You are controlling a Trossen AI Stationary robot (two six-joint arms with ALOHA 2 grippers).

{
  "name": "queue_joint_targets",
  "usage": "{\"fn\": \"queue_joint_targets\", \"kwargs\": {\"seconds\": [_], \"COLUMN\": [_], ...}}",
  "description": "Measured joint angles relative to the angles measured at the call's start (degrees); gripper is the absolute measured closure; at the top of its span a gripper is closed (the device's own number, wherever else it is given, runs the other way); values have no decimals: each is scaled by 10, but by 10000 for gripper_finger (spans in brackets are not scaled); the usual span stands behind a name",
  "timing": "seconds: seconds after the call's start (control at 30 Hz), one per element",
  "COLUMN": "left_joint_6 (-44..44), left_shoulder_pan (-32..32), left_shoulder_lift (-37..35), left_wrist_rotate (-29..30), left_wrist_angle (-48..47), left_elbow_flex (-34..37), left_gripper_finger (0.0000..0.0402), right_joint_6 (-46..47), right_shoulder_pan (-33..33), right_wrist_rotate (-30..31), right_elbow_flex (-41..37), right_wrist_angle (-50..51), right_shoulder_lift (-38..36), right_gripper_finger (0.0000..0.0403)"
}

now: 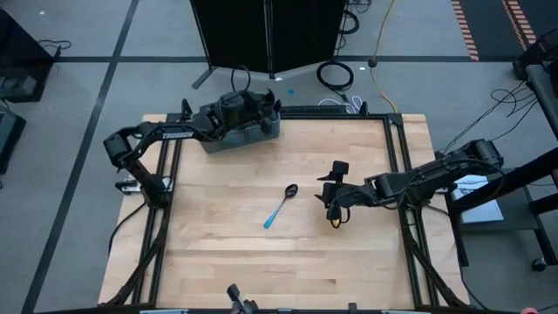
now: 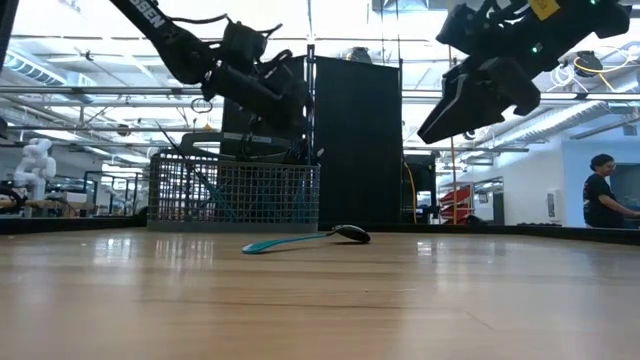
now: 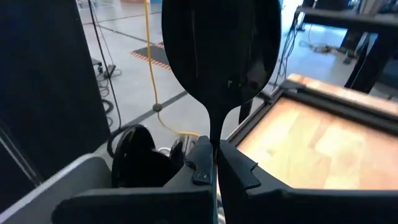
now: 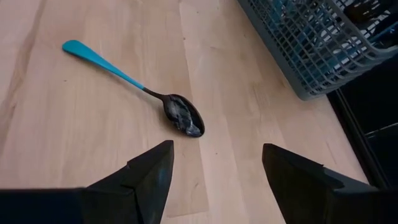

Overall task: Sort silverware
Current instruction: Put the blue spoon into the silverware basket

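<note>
Now, starting from the left, my left pincer (image 1: 253, 112) is over the grey wire basket (image 1: 235, 135) at the far edge of the tabletop (image 1: 218, 235). It is clenched on the thin neck of a spoon (image 3: 219, 50), and in the left wrist view the dark bowl of this spoon stands up between my fingers. I judge that this is the step of putting one piece into the basket. More silverware with blue handles seems to be inside the basket, but I cannot count it through the mesh.

Near the middle of the tabletop lies another spoon (image 1: 280, 206), flat, with its blue handle toward the near side and its dark bowl toward the far side. It is well apart from the basket.

To the right, my right pincer (image 1: 335, 194) hovers above the wood, released and wide, near this lying spoon but not touching it. It holds nothing.

For the next move, I think the left pincer must open and release its spoon into the basket. The thin neck can slip, so the release asks for care.
</note>
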State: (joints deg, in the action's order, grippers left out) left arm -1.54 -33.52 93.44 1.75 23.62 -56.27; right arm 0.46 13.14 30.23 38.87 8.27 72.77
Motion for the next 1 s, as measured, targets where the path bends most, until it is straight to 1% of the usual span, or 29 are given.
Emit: {"fn": "queue_joint_targets", "kwargs": {"seconds": [0.2,0.27,0.43,0.57,0.67,0.8,1.0], "left_joint_6": [5,6,10,4,3,6,9], "left_shoulder_pan": [0,0,0,0,0,2,14], "left_shoulder_lift": [11,10,10,9,5,-17,-86], "left_wrist_rotate": [3,3,2,28,35,37,43], "left_wrist_angle": [-7,-6,-18,-41,-46,-51,-51], "left_elbow_flex": [0,0,0,-1,-1,0,0], "left_gripper_finger": [399,391,339,295,275,270,270], "right_joint_6": [6,9,15,19,19,19,19], "right_shoulder_pan": [-3,-3,-3,-3,-3,-3,-3], "right_wrist_rotate": [0,-1,-2,-2,-3,-3,-3], "right_elbow_flex": [0,0,0,0,0,0,0], "right_wrist_angle": [1,1,1,3,3,3,4], "right_shoulder_lift": [0,0,0,0,0,0,0], "right_gripper_finger": [161,161,161,161,161,161,161]}}
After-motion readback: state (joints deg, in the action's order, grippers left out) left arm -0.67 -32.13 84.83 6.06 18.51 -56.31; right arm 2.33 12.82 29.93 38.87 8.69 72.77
